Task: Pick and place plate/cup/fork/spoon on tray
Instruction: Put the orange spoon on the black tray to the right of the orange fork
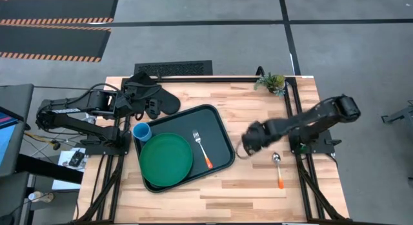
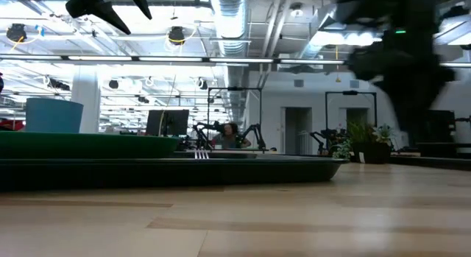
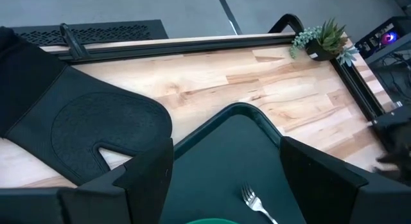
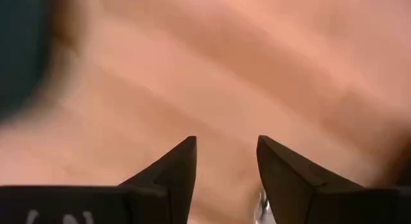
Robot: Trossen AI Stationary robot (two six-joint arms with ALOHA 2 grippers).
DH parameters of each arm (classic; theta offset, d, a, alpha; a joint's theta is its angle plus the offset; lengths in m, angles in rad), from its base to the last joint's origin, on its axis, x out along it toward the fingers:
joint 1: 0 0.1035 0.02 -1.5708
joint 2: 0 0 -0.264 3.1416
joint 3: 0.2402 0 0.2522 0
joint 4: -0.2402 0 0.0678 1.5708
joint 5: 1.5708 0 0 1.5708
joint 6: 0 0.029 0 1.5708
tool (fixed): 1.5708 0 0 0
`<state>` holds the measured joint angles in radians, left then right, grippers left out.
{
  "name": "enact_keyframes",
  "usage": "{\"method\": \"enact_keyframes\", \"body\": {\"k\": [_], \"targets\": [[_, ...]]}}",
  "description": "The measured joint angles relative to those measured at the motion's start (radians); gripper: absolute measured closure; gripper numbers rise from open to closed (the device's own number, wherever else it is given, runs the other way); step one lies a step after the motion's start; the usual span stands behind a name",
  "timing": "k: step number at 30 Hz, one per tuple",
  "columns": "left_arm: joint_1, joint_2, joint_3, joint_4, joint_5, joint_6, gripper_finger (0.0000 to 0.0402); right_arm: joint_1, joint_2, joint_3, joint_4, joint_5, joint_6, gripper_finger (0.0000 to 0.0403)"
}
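The dark tray (image 1: 219, 131) lies mid-table. On it rest the green plate (image 1: 166, 159), the light-blue cup (image 1: 142, 131) at its far left corner, and the orange-handled fork (image 1: 202, 149). The spoon (image 1: 278, 168) lies flat on the wood to the right of the tray. My right gripper (image 1: 245, 147) hangs open and empty over the wood between tray and spoon; its wrist view (image 4: 226, 153) shows bare wood below. My left gripper (image 3: 225, 179) is open and empty, raised at the table's far left (image 1: 143, 101) beside the tray's far corner.
A black oven mitt (image 1: 158, 101) lies at the far left by the tray's far corner. A small potted plant (image 1: 271, 82) stands at the far right edge. Bare wood stretches along the near edge and around the spoon.
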<state>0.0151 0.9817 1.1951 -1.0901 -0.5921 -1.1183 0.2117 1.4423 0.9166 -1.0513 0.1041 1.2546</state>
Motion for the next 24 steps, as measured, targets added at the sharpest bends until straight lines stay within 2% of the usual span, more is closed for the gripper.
{"method": "enact_keyframes", "body": {"k": [5, 10, 15, 24], "targets": [[0.0, 0.0, 0.0, 0.0, -0.001, 0.0, 0.0132, 0.158, 0.037, -0.036, -0.07, -0.074, 0.214, 0.0191], [0.0, 0.0, 0.0, 0.002, -0.004, 0.014, 0.0132, 0.253, 0.1, -0.048, -0.124, -0.16, 0.315, 0.0171], [0.0, 0.0, 0.0, 0.003, -0.004, 0.026, 0.0132, 0.285, 0.18, -0.062, -0.111, -0.219, 0.312, 0.0169], [0.0, 0.0, 0.0, 0.004, -0.004, 0.027, 0.0132, 0.286, 0.311, -0.056, -0.083, -0.228, 0.258, 0.0174]]}}
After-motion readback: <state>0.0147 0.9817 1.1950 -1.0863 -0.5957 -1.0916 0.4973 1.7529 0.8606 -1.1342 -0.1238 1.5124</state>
